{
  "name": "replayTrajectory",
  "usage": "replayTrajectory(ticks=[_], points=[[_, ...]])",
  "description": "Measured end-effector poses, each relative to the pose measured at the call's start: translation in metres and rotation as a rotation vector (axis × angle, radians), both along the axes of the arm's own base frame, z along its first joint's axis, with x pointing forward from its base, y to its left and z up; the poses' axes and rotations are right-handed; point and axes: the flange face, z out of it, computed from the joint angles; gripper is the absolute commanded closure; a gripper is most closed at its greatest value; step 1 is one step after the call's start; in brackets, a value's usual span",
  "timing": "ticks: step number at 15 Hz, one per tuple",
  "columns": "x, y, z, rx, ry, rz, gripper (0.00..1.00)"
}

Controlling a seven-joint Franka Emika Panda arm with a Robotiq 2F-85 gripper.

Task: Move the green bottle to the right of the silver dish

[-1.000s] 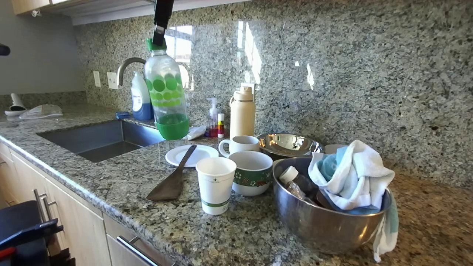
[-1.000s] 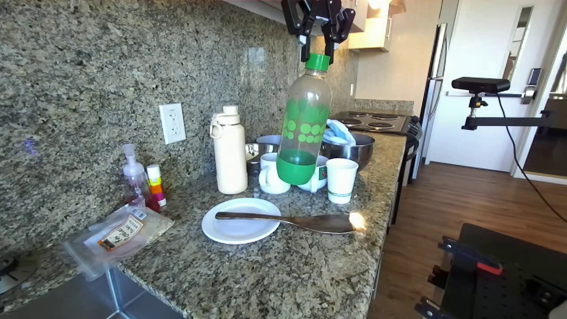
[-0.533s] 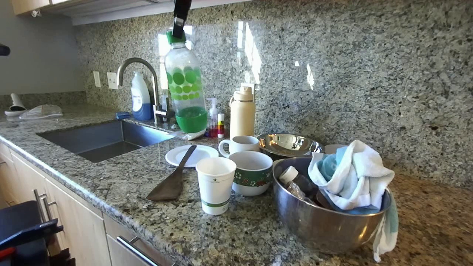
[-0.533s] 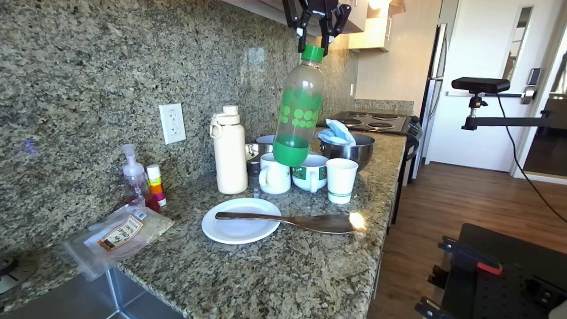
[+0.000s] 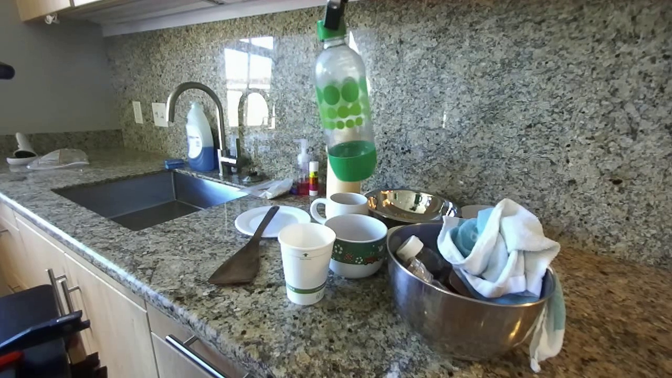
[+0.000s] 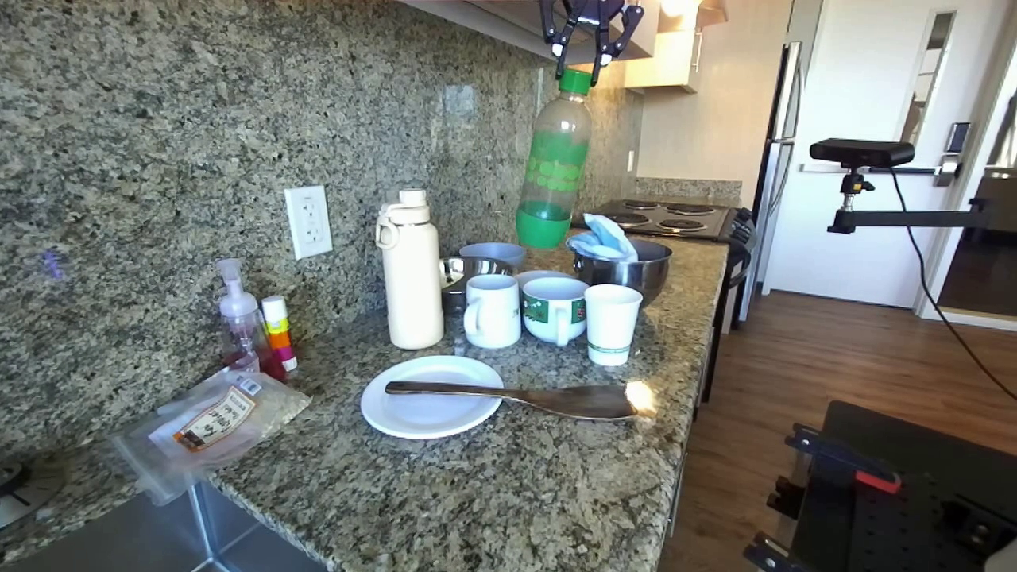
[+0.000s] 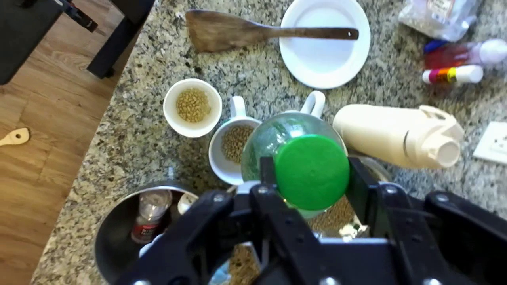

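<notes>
nearest, towards the front edge of the counter (image 5: pixel 325 336), sits a deep steel bowl (image 5: pixel 451 325); past it, near the back edge, a shiny steel bowl (image 5: pixel 412 202). which one is meant, i can't tell. farther along, the green bottle (image 5: pixel 345 107) hangs tilted aloft, its cap (image 7: pixel 313 172) pinched in the gripper (image 6: pixel 578 77). it has just risen and come towards the bowls: carrying, i'd judge, not yet placing.

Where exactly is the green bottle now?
In an exterior view, the green bottle hangs from the jaws, upper centre, higher than the white mug, partly hiding the cream bottle.
</notes>
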Motion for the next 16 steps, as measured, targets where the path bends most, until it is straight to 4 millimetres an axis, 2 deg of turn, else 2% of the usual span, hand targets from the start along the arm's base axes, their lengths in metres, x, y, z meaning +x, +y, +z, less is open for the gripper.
replayTrajectory(ticks=[5,8,11,16], points=[[-0.003,-0.1,0.029,0.066,-0.083,-0.261,0.79],[-0.008,-0.147,0.046,0.111,-0.134,-0.405,0.79],[-0.012,-0.179,0.057,0.127,-0.162,-0.532,0.79],[-0.012,-0.218,0.061,0.115,-0.188,-0.728,0.79]])
